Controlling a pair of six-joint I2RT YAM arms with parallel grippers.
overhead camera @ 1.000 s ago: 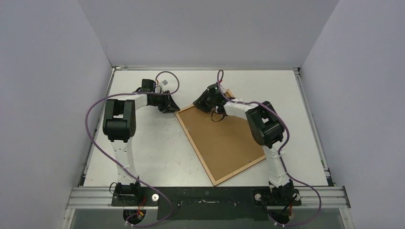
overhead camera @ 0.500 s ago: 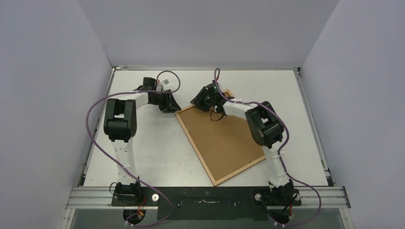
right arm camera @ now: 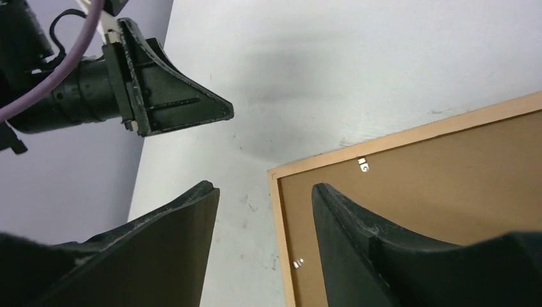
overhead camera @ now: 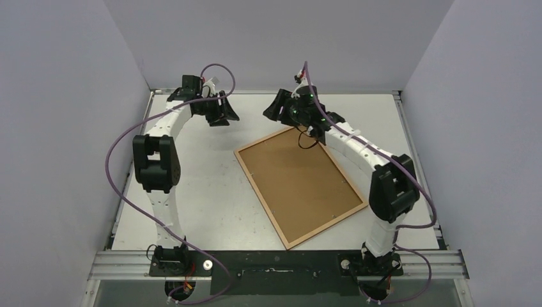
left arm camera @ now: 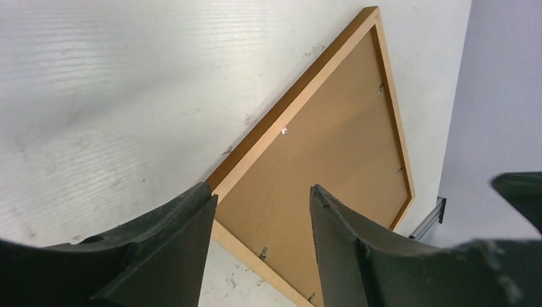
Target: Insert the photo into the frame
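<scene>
The left gripper (left arm camera: pixel 261 197) has its two black fingers (left arm camera: pixel 172 246) standing well apart with nothing between them and nothing touched; below the gap runs one long side of the thin orange-brown wooden picture frame (left arm camera: pixel 281 112), which lies flat and face down, a stiff brown fibreboard backing panel (overhead camera: pixel 300 182) filling it and small metal tabs (left arm camera: pixel 284 131) showing along its inner edge. The right gripper (right arm camera: pixel 263 192) is likewise parted and empty (its fingers (right arm camera: pixel 358 246) hang clear above the surface), with one corner of the frame below the gap and spreading out under the right-hand finger, and the left gripper showing beyond its left-hand finger. A second ago both grippers were low and narrower, the left one at the frame's left corner and the right one over the middle of its far short side; both have since lifted off, drawn back towards the far wall and widened, while the frame's near corner has stayed where it was. Everything rests on a white table (overhead camera: pixel 192 192) marked with faint scuffs, closed in by plain pale grey-lilac walls (overhead camera: pixel 275 45), with purple cables (overhead camera: pixel 118 153) looping along the arms
</scene>
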